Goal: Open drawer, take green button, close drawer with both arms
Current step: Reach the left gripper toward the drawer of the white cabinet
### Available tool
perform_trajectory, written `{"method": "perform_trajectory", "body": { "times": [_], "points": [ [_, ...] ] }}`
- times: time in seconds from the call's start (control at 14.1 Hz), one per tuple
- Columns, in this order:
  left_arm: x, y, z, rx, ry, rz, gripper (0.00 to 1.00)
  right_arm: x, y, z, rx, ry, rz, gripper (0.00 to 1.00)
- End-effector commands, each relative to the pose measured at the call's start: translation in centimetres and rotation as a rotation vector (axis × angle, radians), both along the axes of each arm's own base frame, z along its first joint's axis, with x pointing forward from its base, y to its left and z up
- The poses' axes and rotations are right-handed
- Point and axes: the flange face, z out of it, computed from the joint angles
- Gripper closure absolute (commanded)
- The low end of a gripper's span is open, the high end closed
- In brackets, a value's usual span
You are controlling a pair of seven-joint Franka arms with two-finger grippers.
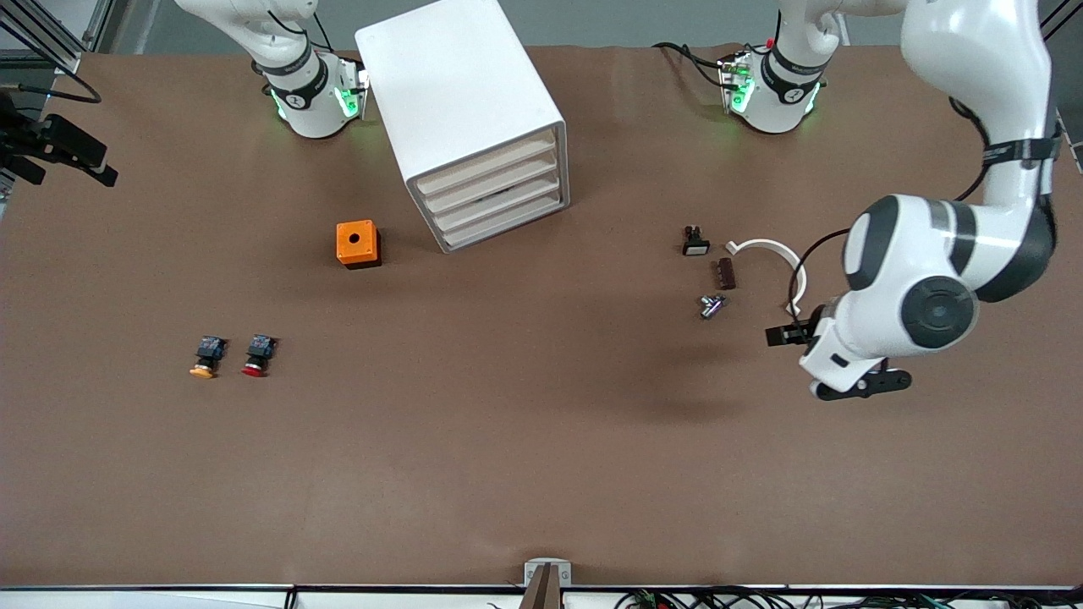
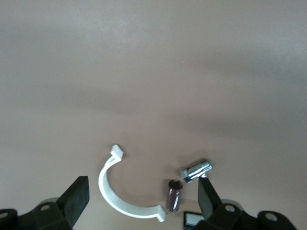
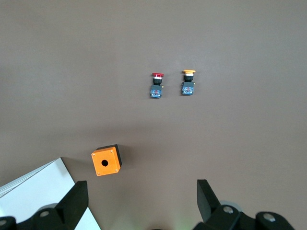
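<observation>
The white drawer cabinet stands near the arms' bases, and all of its drawers are shut. The green button is hidden. My left gripper hangs open and empty over the table toward the left arm's end, above a white curved clip. My right gripper is open and empty, high above the table beside the cabinet's corner; it is at the left edge of the front view.
An orange box with a hole sits beside the cabinet. A yellow-capped button and a red-capped button lie nearer the front camera. By the clip lie a brown cylinder, a metal piece and a white-capped black part.
</observation>
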Motion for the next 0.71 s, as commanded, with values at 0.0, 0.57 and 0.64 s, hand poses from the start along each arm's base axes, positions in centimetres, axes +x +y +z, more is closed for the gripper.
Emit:
{"method": "perform_trajectory", "body": {
  "times": [0.0,0.57,0.64],
  "points": [
    [0.1,-2.2,0.0,0.033,-0.017,0.066,0.0,-0.3,-0.1,0.6,0.005,-0.005,0.002,0.0],
    [-1.9,-11.1,-1.9,-0.068,0.163,0.497,0.0,3.0,-1.4,-4.9,0.017,0.104,-0.015,0.0],
    [-1.8,-12.1,-1.8,-0.08,0.178,0.546,0.0,3.4,-1.7,-5.3,0.013,0.108,-0.019,0.0]
  ]
}}
